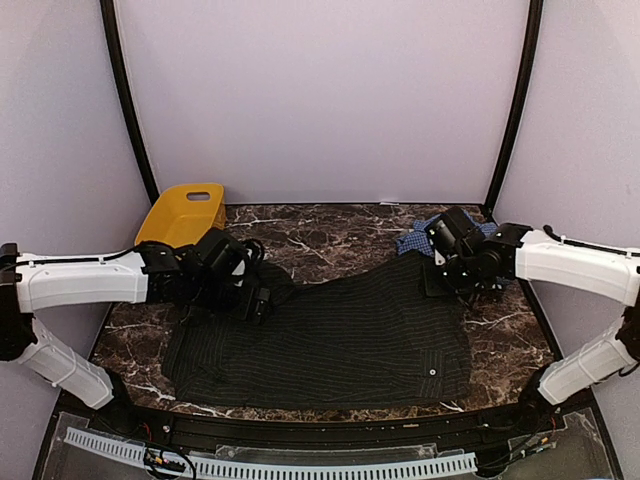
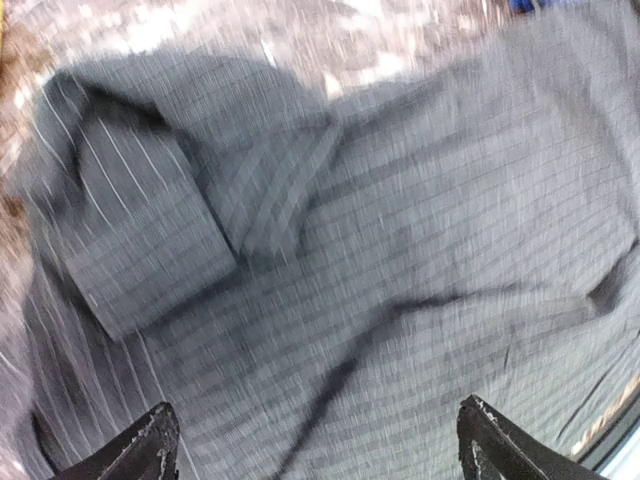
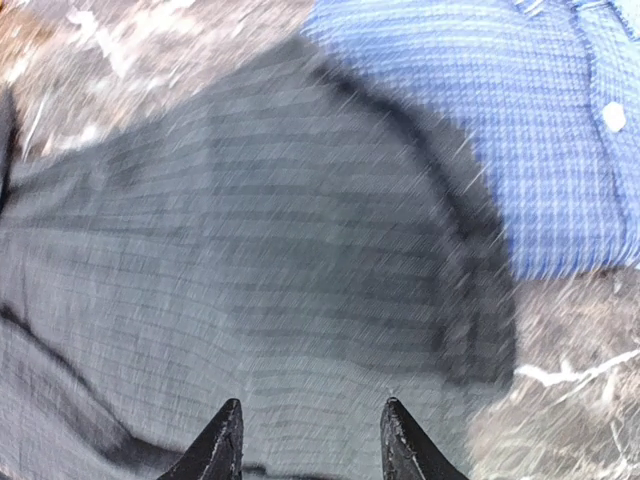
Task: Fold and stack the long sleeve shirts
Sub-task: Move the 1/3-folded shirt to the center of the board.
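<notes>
The black pinstriped long sleeve shirt (image 1: 340,340) lies spread flat across the middle of the marble table (image 1: 505,335), with a sleeve folded over near its left shoulder (image 2: 150,240). The blue checked shirt (image 1: 412,240) lies folded flat at the back right, its edge touching the black shirt's corner (image 3: 540,130). My left gripper (image 1: 255,300) hovers over the black shirt's upper left part, jaws wide open and empty (image 2: 315,410). My right gripper (image 1: 447,275) hangs over the black cloth (image 3: 250,250) by its upper right corner, its tips (image 3: 312,405) apart with nothing between them.
A yellow plastic basket (image 1: 183,213) stands at the back left corner, just behind my left arm. Bare marble shows behind the black shirt and at the right (image 3: 560,380). Curved black frame posts rise at both back corners.
</notes>
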### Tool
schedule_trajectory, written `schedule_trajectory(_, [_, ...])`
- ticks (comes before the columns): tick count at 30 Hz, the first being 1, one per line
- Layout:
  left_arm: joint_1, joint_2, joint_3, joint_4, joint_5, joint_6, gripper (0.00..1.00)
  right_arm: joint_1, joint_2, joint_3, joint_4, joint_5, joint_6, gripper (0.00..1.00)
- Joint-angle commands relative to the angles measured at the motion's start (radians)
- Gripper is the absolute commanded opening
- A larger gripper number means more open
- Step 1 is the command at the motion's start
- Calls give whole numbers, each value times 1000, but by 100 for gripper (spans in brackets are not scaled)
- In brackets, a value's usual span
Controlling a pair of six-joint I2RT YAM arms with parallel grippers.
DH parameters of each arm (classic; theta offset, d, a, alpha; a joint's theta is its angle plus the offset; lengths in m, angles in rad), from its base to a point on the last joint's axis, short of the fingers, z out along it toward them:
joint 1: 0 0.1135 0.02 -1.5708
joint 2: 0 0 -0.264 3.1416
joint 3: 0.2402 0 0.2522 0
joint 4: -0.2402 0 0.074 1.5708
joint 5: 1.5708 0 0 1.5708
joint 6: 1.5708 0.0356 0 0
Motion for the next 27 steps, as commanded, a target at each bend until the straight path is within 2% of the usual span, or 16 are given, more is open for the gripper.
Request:
schedule_trajectory(1, [34, 24, 63, 105, 16, 81, 95, -111, 25, 48, 107, 2, -74, 44])
schedule_trajectory(8, [47, 110, 85, 197, 46, 77, 96, -344, -2, -37, 237, -159, -73, 51])
schedule_trajectory(15, [47, 176, 90, 229, 72, 80, 95, -484, -25, -125, 197, -128, -88, 48])
schedule_trajectory(21, [47, 200, 90, 243, 87, 85, 95, -533, 0, -204, 238, -140, -89, 46])
schedule_trajectory(27, [49, 204, 91, 239, 79, 97, 95, -551, 144, -195, 333, -160, -116, 45])
